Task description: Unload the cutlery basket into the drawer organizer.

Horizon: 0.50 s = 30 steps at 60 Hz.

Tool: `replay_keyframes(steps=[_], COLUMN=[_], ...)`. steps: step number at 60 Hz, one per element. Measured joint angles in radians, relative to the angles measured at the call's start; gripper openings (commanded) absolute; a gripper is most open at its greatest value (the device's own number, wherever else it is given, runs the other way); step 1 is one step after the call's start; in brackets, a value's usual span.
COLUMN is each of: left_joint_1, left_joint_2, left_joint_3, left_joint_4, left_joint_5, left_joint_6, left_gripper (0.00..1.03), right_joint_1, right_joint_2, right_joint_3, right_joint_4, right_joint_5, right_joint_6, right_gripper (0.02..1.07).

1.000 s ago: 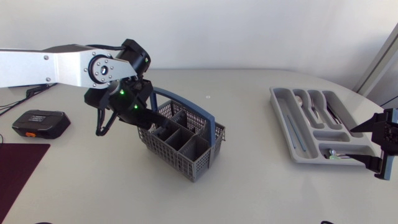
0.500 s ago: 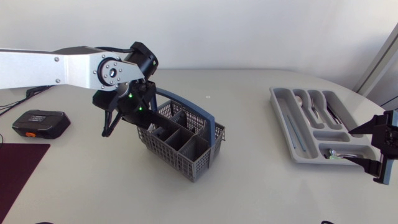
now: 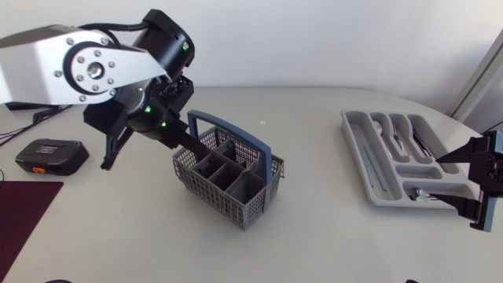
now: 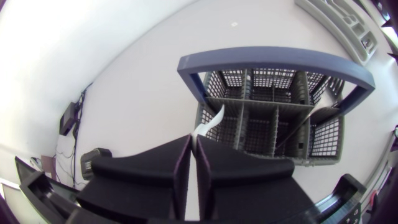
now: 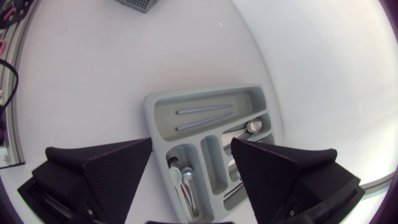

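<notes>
While my left gripper (image 4: 193,140) pinches a pale strip (image 4: 211,119) by the basket handle (image 4: 273,59), the right gripper (image 5: 192,141) stands spread.

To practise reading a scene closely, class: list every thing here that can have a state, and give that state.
cutlery basket: standing upright.
drawer organizer: lying flat, cutlery in several compartments.
left gripper: over the basket, jaws shut on a thin pale piece.
right gripper: above the organizer, jaws open, holding nothing.
</notes>
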Motion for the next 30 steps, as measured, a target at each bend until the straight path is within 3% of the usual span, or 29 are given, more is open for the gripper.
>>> replay_keyframes(steps=[18, 27, 30], left_joint_1=[-0.008, -0.005, 0.005], left_joint_2=[-0.107, -0.153, -0.159], left_joint_3=[0.052, 0.118, 0.151], left_joint_4=[-0.144, -0.235, -0.278], left_joint_5=[-0.009, 0.105, 0.197], left_joint_6=[0.059, 0.058, 0.053], left_gripper=[0.06, 0.06, 0.06], right_joint_1=[0.086, 0.148, 0.184], right_joint_2=[-0.103, -0.151, -0.177], right_joint_3=[0.000, 0.001, 0.004], right_joint_4=[-0.057, -0.077, -0.083], right_joint_5=[-0.036, -0.057, -0.063], right_joint_6=[0.115, 0.213, 0.267], right_gripper=[0.96, 0.96, 0.96])
